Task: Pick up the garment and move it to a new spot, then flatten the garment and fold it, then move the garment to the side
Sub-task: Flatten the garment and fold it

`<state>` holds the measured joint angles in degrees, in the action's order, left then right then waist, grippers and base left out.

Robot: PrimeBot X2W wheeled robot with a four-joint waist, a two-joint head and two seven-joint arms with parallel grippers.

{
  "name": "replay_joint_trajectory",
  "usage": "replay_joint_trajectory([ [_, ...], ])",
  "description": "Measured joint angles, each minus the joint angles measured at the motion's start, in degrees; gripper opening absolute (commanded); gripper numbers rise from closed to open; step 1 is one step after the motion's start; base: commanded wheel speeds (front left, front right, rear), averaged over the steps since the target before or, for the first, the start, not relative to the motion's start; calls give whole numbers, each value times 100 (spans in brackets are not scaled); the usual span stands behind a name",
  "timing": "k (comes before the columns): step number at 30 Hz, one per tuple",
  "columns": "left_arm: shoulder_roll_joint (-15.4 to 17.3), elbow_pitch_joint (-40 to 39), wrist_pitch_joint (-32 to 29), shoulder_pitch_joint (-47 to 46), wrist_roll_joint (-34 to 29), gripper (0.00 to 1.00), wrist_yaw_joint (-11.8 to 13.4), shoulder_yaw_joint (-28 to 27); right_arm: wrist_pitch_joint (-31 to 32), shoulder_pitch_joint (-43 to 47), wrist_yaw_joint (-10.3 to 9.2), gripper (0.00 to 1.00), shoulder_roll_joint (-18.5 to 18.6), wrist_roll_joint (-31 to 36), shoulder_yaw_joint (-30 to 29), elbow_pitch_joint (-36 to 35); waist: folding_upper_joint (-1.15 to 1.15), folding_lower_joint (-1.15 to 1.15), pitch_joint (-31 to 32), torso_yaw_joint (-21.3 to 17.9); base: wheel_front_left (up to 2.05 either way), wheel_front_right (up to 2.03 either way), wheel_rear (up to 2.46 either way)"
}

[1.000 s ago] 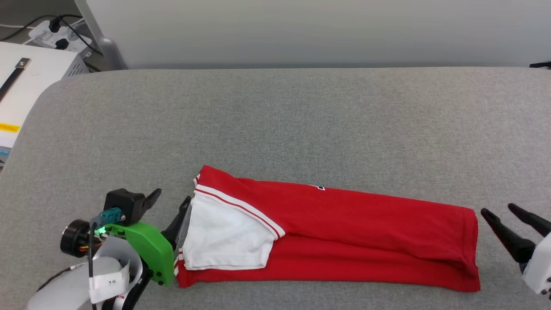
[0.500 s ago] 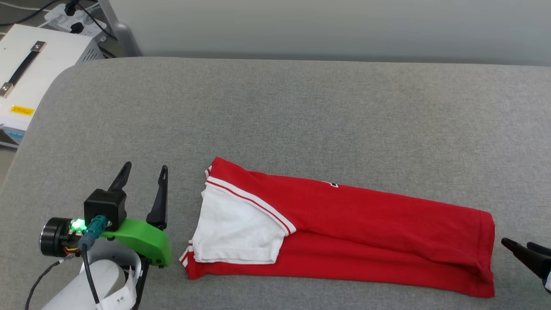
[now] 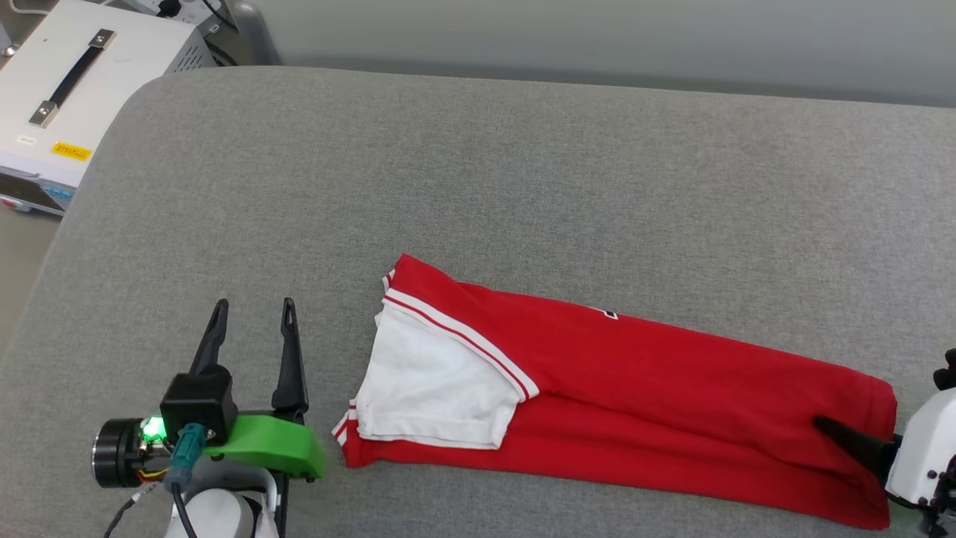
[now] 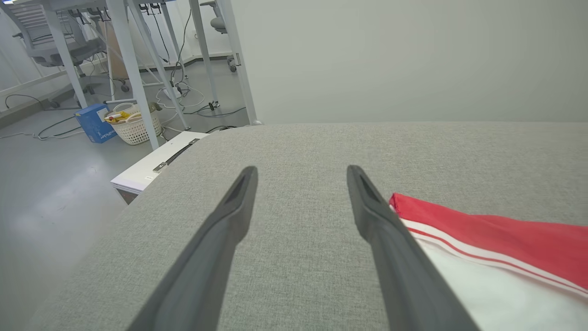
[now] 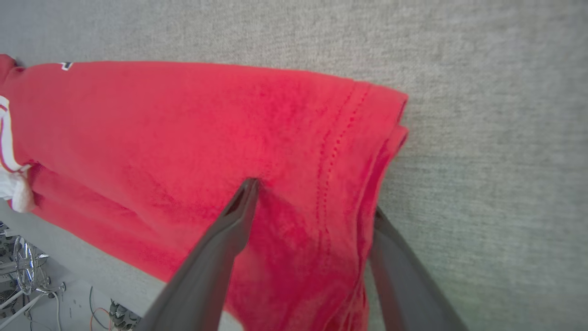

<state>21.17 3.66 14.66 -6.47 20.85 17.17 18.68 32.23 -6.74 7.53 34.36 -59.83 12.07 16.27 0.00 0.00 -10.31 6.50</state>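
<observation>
As seen from the head view, found the garment (image 3: 635, 388) folded into a long red band across the lower centre and lower right of the frame, white sleeve (image 3: 441, 388) uppermost at its left end, edged with red-and-white trim. Lies flat on a grey woven surface (image 3: 523, 172) with a rounded corner at upper left.

Observed the left gripper (image 3: 254, 306) at lower left, just beside the sleeve end but apart from it, fingers spread wide and holding nothing. Observed the right gripper (image 5: 314, 197) at the hem end, lower right, fingers likewise spread wide: one resting on top of the red cloth, the other at the hem's edge and partly hidden by it. Cannot tell whether that finger sits under the cloth.

Beyond the surface, noted a plain grey wall (image 3: 597, 30) along the top and a white box (image 3: 75, 90) with a dark handle and yellow label at upper left. In the left wrist view, recorded at upper left a glossy grey floor (image 4: 46, 193), white desk legs (image 4: 131, 69), a white basket (image 4: 134, 128) and a blue box (image 4: 94, 122).
</observation>
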Motion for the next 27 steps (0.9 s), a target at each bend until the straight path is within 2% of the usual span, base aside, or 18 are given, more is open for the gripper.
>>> replay_joint_trajectory([
  [9,-844,-46,0,249,-792,100,-535,-594,-307,-297,0,100,-87,-47,458,164,0,0,-71,56,0,0,0],
  [13,-1091,-44,1,336,-1042,100,-708,-867,-490,-398,0,100,-65,-49,675,235,0,0,-75,53,0,0,0],
  [14,-1141,-41,1,350,-1093,100,-747,-917,-545,-411,0,29,-42,-44,723,243,0,0,-75,54,0,0,0],
  [15,-1202,-35,1,366,-1149,100,-795,-978,-621,-424,0,0,-23,-44,776,259,0,0,-74,52,0,0,0],
  [27,-1514,-25,1,469,-1570,100,-1184,-1406,-1091,-482,8,0,289,-356,1005,472,0,0,13,11,0,0,0],
])
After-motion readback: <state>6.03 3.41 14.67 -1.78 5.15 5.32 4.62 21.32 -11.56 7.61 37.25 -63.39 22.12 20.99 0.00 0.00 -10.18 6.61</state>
